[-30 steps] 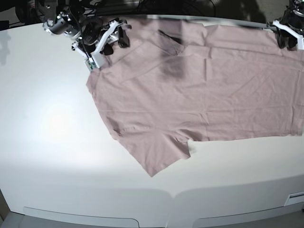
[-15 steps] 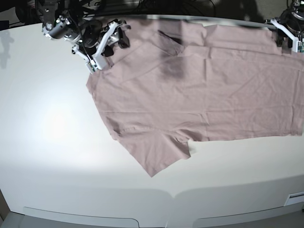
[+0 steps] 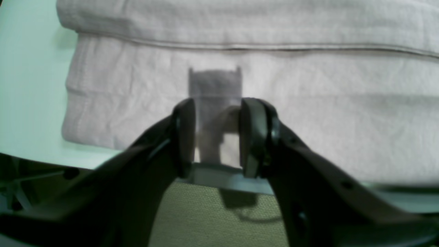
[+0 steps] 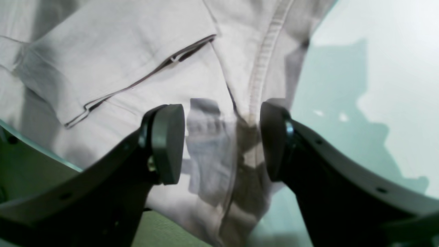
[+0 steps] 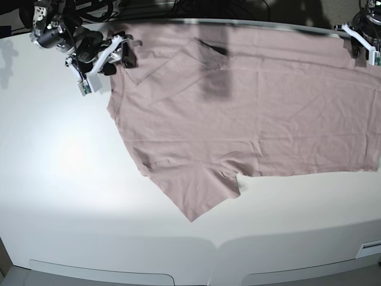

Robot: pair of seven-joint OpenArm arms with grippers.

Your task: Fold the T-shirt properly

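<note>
Two pincers, one T-shirt, one worktop (image 5: 71, 196): at left, right pincer (image 5: 122, 55) now drawn back off the shoulder, released and empty; mid-worktop, T-shirt (image 5: 250, 119) partly folded; at right, left pincer (image 5: 364, 43) likewise released by the hem corner, with folding already begun.

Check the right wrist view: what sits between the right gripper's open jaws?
Only the T-shirt lies below the right gripper: its ribbed collar seam runs down through the gap, untouched by the jaws. The right wrist view shows this.
</note>
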